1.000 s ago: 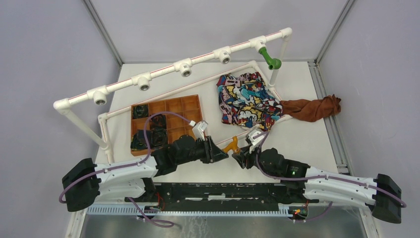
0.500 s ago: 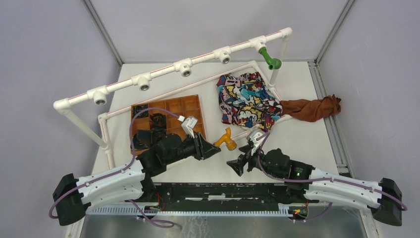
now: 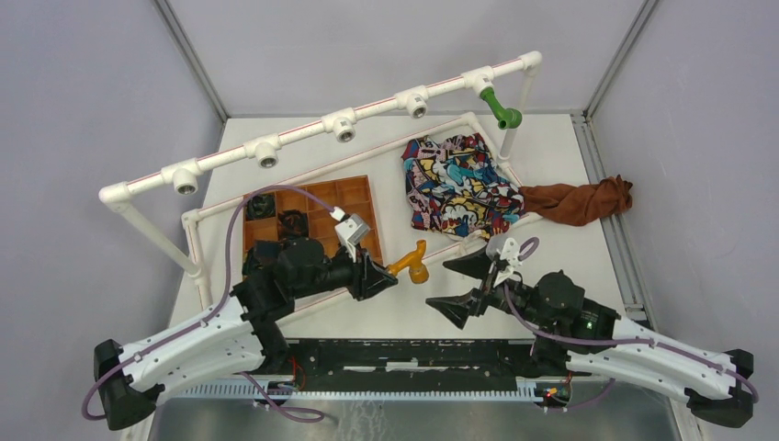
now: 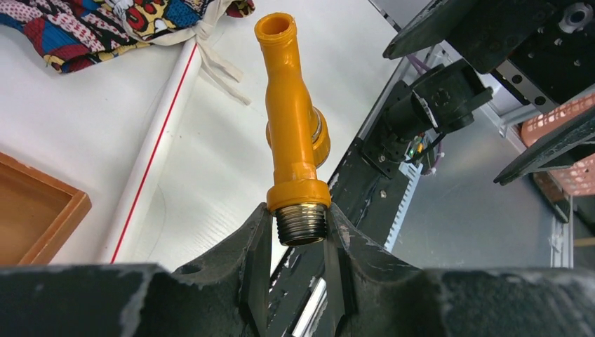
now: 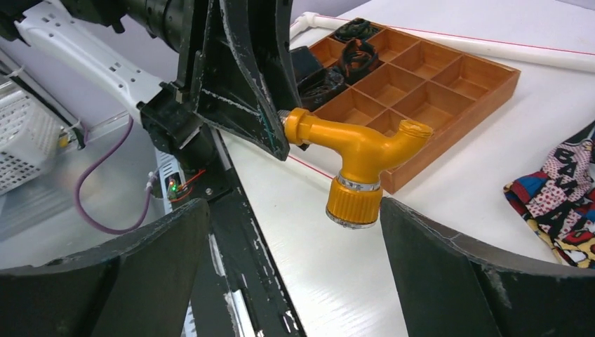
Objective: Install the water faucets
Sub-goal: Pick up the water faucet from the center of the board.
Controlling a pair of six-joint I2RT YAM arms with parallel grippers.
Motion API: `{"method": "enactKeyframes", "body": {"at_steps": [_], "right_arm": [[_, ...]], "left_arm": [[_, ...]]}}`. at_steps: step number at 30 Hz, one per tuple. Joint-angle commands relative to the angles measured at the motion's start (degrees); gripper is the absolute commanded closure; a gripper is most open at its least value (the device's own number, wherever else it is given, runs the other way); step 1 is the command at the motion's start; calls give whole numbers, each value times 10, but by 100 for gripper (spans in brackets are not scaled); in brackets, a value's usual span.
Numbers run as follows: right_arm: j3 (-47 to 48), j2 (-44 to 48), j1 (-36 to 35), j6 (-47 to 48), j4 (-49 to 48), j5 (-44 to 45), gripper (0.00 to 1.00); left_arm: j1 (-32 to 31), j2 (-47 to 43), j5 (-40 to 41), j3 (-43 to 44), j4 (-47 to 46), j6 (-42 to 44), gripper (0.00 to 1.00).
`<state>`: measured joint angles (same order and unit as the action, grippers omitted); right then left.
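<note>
An orange-yellow faucet (image 3: 411, 260) hangs above the table to the right of the tray. My left gripper (image 3: 390, 273) is shut on its metal threaded end. In the left wrist view the faucet (image 4: 291, 126) points away from the gripper (image 4: 300, 228), threads between the jaws. My right gripper (image 3: 459, 287) stands wide open just right of the faucet, touching nothing. Its wrist view shows the faucet (image 5: 351, 151) with its knob hanging down ahead of the open right gripper (image 5: 293, 210). A green faucet (image 3: 501, 110) sits in the rightmost fitting of the white pipe frame (image 3: 303, 130).
Several open T-fittings (image 3: 344, 124) line the upper pipe. An orange compartment tray (image 3: 349, 197) holding black parts lies left of centre. A patterned cloth (image 3: 455, 184) and a brown cloth (image 3: 579, 200) lie at the right. A black rail (image 3: 413, 354) runs along the near edge.
The right gripper has let go of the orange-yellow faucet, opened wide and moved up. The left arm has carried the faucet a little left and farther from the near edge.
</note>
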<state>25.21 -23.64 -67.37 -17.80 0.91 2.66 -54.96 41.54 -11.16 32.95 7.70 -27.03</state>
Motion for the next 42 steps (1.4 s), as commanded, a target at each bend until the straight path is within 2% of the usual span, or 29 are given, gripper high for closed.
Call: {"method": "enactKeyframes", "body": {"at_steps": [1,5,10,15,20,24,27,36,40,42], "right_arm": [[32,-14,5,10,-5,-45,2],[47,-35,16,15,-21,-52,2],[76,-59,73,16,-28,-102,2],[82,-86,179,-15,-64,-221,2],[32,-127,261,-101,-209,-386,2],[-2,-158,266,-159,-345,-470,2],[-11,-189,266,-184,-393,-511,2],[-36,-253,266,-214,-443,-543,2],[-83,-288,261,-306,-598,-565,2],[-88,-309,258,-322,-627,-567,2]], "left_arm": [[4,-13,-36,48,28,90,98],[4,-15,-51,56,41,123,98],[3,-23,-74,59,52,167,98],[3,-55,-87,62,67,194,98],[3,-73,-100,67,88,216,98],[3,-61,-119,77,106,232,98],[4,-42,-143,86,108,242,98],[3,-30,-152,93,100,251,98],[3,-26,-163,96,102,253,98],[3,-23,-171,99,102,253,98]]}}
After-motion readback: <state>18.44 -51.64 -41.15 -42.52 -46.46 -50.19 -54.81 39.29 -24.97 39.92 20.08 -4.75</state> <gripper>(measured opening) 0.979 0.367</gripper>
